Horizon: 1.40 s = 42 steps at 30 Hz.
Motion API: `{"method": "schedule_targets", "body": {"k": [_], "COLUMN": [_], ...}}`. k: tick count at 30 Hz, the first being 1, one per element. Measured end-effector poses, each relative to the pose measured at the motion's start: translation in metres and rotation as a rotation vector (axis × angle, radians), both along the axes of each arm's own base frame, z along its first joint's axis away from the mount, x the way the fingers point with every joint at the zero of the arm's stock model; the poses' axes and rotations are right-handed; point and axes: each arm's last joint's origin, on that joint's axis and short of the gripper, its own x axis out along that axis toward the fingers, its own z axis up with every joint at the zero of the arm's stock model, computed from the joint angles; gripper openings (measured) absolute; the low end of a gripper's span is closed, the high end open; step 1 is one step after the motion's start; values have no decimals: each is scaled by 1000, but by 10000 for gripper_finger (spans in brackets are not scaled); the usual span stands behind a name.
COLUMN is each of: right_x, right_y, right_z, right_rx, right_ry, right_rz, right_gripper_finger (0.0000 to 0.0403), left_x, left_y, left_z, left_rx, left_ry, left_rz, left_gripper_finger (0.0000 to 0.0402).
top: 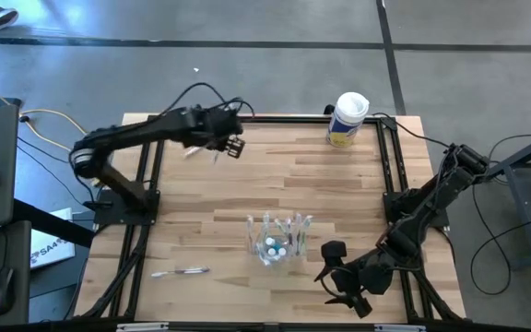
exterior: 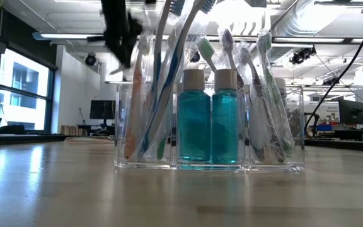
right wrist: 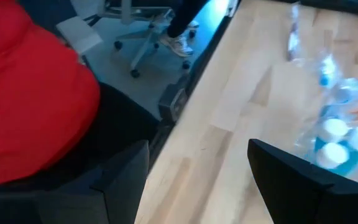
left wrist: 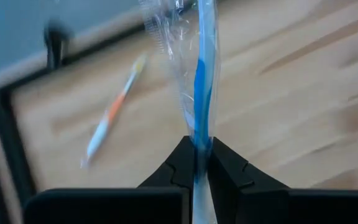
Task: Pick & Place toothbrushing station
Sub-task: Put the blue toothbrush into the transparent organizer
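While the left gripper (left wrist: 197, 163) clamps a blue wrapped toothbrush (left wrist: 202, 74), apparently for carrying toward the clear plastic cup (top: 277, 245), the right gripper (top: 339, 284) waits beside that cup, fingers apart.

One clear organizer (top: 277, 242), two blue bottles (exterior: 194, 120), one white canister (top: 348, 119), two loose toothbrushes (top: 181, 271) on the worktop (top: 339, 184).

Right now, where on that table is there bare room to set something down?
The widest bare wood lies mid-table, between the white canister and the clear organizer. The front left holds only one loose toothbrush. It is crowded near the right hand, beside the organizer.
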Motion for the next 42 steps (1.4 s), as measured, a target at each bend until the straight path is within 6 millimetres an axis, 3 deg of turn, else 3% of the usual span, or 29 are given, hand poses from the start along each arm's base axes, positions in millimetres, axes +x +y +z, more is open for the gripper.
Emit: {"method": "schedule_targets", "body": {"k": [6, 12, 17, 21, 28, 36, 42], "right_x": [0, 2, 10, 18, 24, 25, 26], "right_y": [1, 2, -1, -5, -5, -3, -7], "right_z": [1, 5, 10, 19, 36, 48, 54], "right_rx": [15, 49, 50, 32, -8, -34, -75], "right_ry": [1, -36, -117, -229, -448, -584, -648], "right_rz": [5, 6, -33, -77, -25, -73, -194], "right_gripper_finger": [267, 267, 267, 267, 267, 267, 267], "left_x": [-31, -51, -48, -35, -2, 38, 50], "left_y": [-68, -129, -180, -217, -266, -296, -294], "left_z": [73, 101, 108, 100, 60, 18, 11], "left_rx": [247, 411, 523, 570, 560, 579, 559], "left_ry": [-242, -429, -536, -638, -797, -780, -798], "left_rz": [-162, -395, -649, -853, -1101, -1223, -1287], "left_gripper_finger": [18, 18, 18, 18, 18, 18, 18]}}
